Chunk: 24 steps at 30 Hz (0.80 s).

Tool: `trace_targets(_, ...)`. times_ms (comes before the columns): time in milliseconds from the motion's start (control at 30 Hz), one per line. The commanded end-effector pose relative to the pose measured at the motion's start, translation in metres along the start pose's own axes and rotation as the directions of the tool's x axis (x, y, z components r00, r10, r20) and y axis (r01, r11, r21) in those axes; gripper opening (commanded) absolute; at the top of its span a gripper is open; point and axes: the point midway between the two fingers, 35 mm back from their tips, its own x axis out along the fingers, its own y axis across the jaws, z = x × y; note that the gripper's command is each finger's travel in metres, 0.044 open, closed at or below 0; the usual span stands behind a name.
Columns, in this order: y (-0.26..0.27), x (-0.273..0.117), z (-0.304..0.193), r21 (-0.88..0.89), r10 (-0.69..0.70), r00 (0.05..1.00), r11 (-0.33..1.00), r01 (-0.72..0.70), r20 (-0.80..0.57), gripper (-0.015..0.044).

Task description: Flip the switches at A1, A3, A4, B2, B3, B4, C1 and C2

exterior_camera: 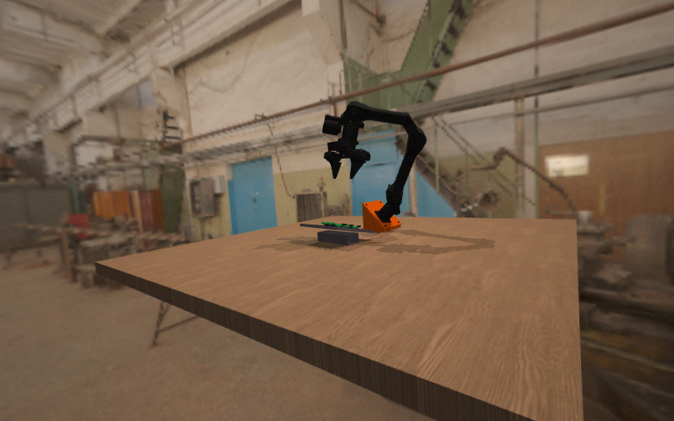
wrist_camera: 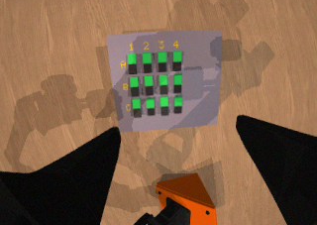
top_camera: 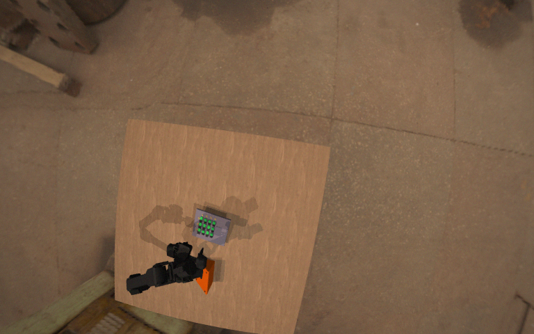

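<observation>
The grey panel (top_camera: 217,241) (exterior_camera: 306,226) (wrist_camera: 203,117) bears rows A to C and columns 1 to 4 of rocker switches. In the wrist view every switch, such as A1 (wrist_camera: 132,62), A4 (wrist_camera: 177,60), B2 (wrist_camera: 149,84) and C1 (wrist_camera: 137,107), shows a green half at the far end and a black half at the near end. I cannot tell for certain which ends are raised. My gripper (exterior_camera: 343,178) (wrist_camera: 178,128) is open and empty, high above the table, with its fingers wide apart and touching nothing.
A dark block (exterior_camera: 337,238) is under the panel. The panel's face has a plain raised-looking or shaded patch (wrist_camera: 193,83) right of column 4. The orange arm base (top_camera: 206,277) (exterior_camera: 376,216) (wrist_camera: 202,209) stands on the wooden table (top_camera: 270,198) (exterior_camera: 434,292). Arm shadows fall across panel and table.
</observation>
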Motion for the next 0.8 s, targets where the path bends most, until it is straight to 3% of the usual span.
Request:
trace_targets(0,0.001,0.002,0.001,0.001,0.001,1.0,1.0,-0.001,0.0,0.0374)
trace_targets(233,0.046,0.092,0.024,0.039,0.058,0.998,0.998,-0.057,-0.028,0.019)
trace_targets(467,0.052,0.103,0.024,0.043,0.067,0.997,0.997,-0.066,-0.031,0.0006)
trace_targets(600,0.054,0.134,0.023,0.042,0.067,0.998,0.997,-0.067,-0.007,0.0)
trace_targets(767,0.054,0.136,0.023,0.042,0.068,0.998,0.997,-0.067,-0.006,0.0)
